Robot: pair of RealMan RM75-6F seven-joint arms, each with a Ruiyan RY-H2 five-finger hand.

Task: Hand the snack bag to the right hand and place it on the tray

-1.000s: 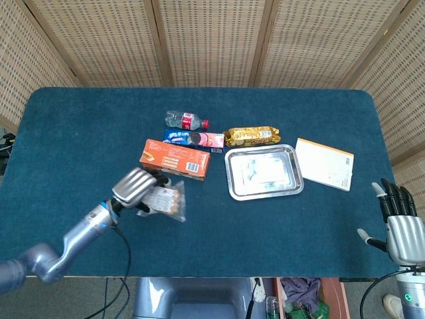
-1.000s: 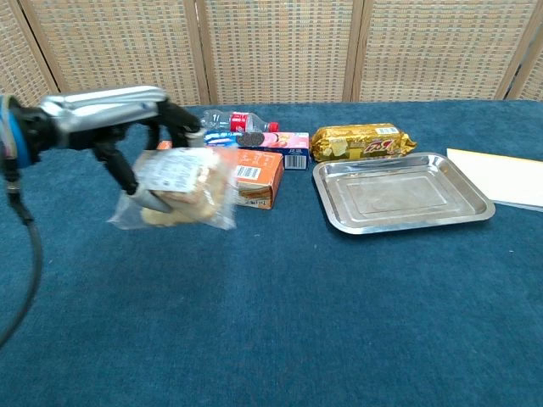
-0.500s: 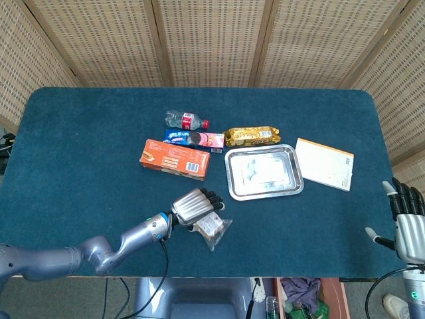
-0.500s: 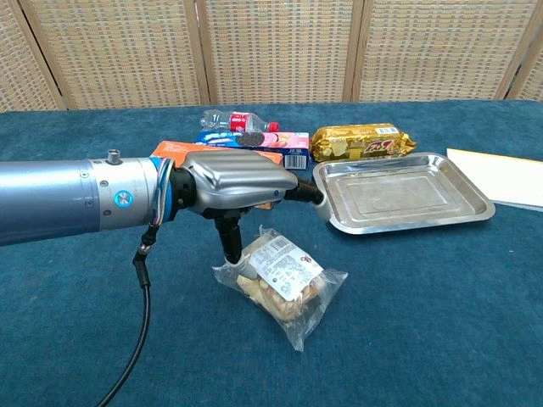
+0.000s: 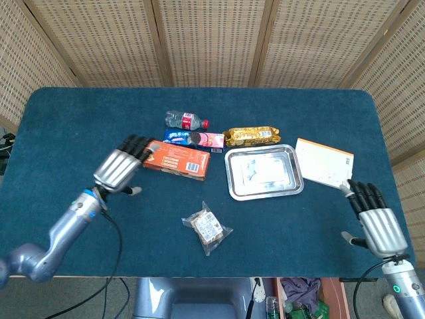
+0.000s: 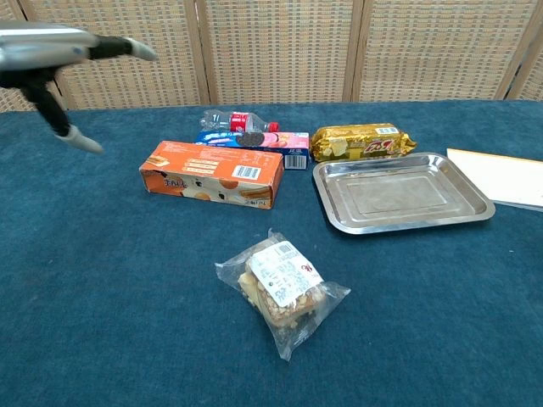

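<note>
Though the print on most packs is too small to read, the clear snack bag (image 6: pixel 282 292) carries a white label w/ a barcode and holds brownish pastry pieces; it lies flat on the blue table (image 5: pixel 80 133), toward the near edge, about mid-width, touched by neither hand. The tray (image 5: pixel 263 172) sits right of centre, bare metal inside, well apart from the bag.

Behind the bag lies an orange box (image 6: pixel 212 174) w/ biscuit pics and a white label, text not legible. Just behind that, a blue-and-pink cookie pack (image 6: pixel 254 140) showing a dark sandwich cookie, and behind it a plastic bottle (image 6: pixel 231 120) on its side w/ red label and red cap. A gold wrapper pack (image 6: pixel 363 142) w/ red lettering I can't make out lies just behind the tray's far edge. A white card w/ orange trim (image 5: pixel 324 163) lies just right of the tray, toward the table's right edge.

Left hand (image 5: pixel 121 167) hovers at the orange box's left end, fingers spread and straight, holding nothing; in chest view it's high at upper left. Right hand (image 5: pixel 377 222) is near the table's near-right corner, fingers apart and extended, empty.
</note>
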